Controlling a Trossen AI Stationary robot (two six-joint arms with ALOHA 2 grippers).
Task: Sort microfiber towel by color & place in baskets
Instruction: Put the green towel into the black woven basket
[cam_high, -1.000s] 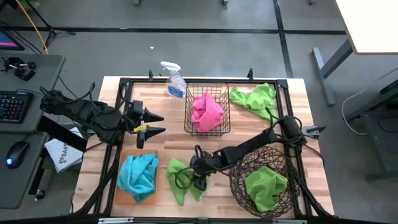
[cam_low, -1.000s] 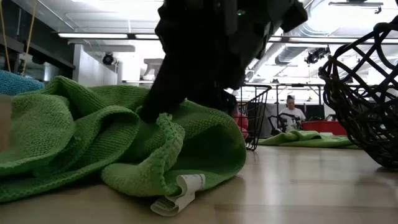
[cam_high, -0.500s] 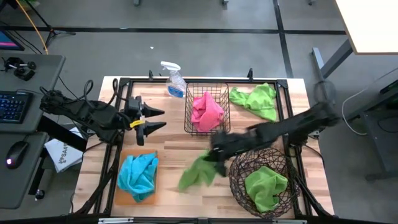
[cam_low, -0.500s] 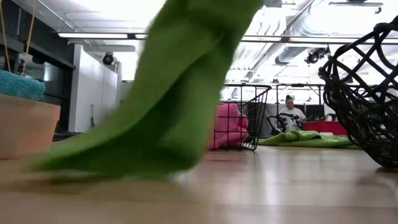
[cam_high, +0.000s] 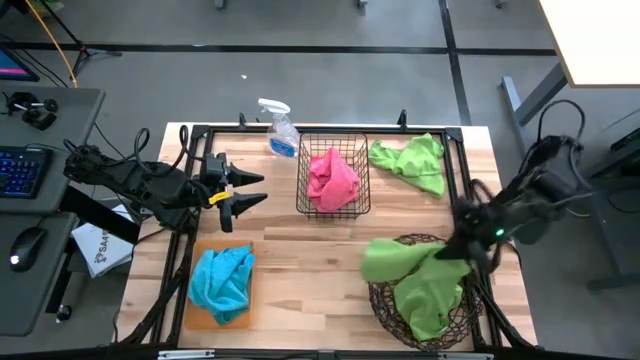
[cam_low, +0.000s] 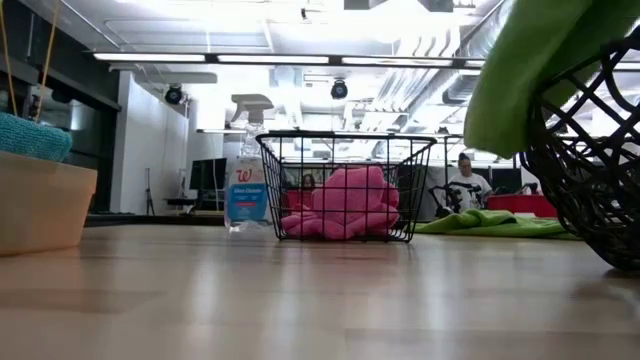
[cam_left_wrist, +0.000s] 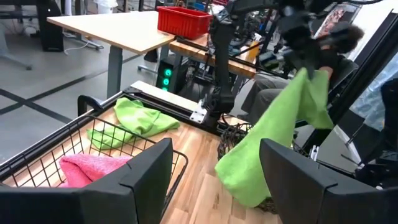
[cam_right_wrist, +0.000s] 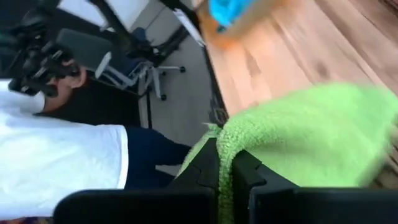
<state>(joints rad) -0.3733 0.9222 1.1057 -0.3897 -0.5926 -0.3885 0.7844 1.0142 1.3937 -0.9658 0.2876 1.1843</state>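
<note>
My right gripper (cam_high: 458, 250) is shut on a green towel (cam_high: 395, 262) above the round twig basket (cam_high: 385, 300), at the table's near right. A second green towel (cam_high: 432, 300) lies inside that basket. A third green towel (cam_high: 410, 160) lies on the table at the far right. The black wire basket (cam_high: 333, 205) holds a pink towel (cam_high: 333, 178). A blue towel (cam_high: 222, 280) lies on the orange tray (cam_high: 190, 312). My left gripper (cam_high: 245, 192) waits open at the left, touching nothing. My right gripper pinches the green towel between its two shut fingers (cam_right_wrist: 205, 171), at an edge or fold (cam_right_wrist: 225, 146). The towel hangs slack below the fingers, lifted clear of the table. Its lower end (cam_left_wrist: 245, 180) hangs at the twig basket's left rim.
A clear spray bottle (cam_high: 280, 130) stands at the far edge, left of the wire basket. A dark frame (cam_high: 200, 132) borders the table. Bare wood lies between the tray and the twig basket. A person in a white shirt (cam_right_wrist: 56, 155) shows beyond the table.
My right gripper has shut on the green towel at the table's near middle. It has lifted the towel clear of the wood and swung it toward the table's right edge, over the twig basket. The towel now hangs from the fingers.
</note>
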